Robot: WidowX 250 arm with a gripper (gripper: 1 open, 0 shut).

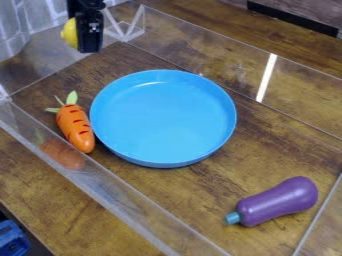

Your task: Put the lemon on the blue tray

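1. The arm is cut off by the top edge — only the dark gripper point(88, 40) shows, and its fingertips blur together.
2. The fingers pinch the lemon point(70, 31), narrowly parted, its yellow half hidden behind them.
3. The lemon hangs up left of the blue tray point(201, 150), well apart from it.

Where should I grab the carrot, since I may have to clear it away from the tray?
Grip the carrot across its thick orange body, coming straight down from above. It lies flat, and the blue tray crowds one side, so set the fingers along its length.
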